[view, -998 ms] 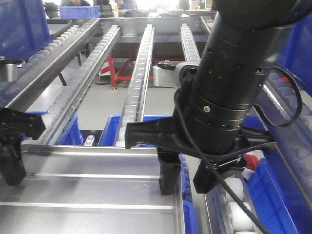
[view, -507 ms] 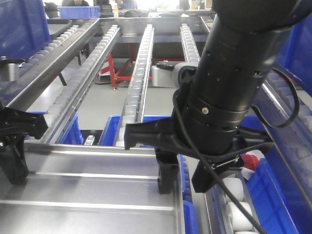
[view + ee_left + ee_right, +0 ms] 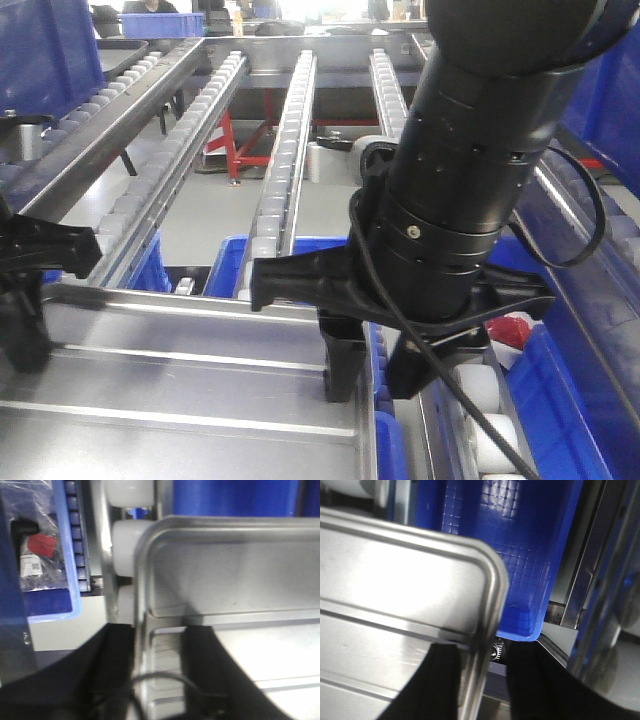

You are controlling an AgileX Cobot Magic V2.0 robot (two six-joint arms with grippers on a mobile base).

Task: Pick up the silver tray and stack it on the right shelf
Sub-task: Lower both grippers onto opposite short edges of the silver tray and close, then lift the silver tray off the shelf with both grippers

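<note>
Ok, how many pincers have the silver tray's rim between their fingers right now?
2. The left pincer straddles the left rim of the silver tray; the right pincer straddles its right rim near a corner.

Front view: black right gripper (image 3: 378, 380) and its black cylindrical wrist (image 3: 460, 190) shifted slightly left. Black left gripper (image 3: 157, 680) slid slightly away from the left frame edge. Far rim of shiny rectangular silver metal tray (image 3: 180, 390) sits a touch higher at its left end than a second ago.

silver tray (image 3: 200, 400) cut off at bottom edge, left pincer (image 3: 22, 320) cropped at left, red item (image 3: 515, 328) behind right arm (image 3: 470, 170) unidentifiable
</note>
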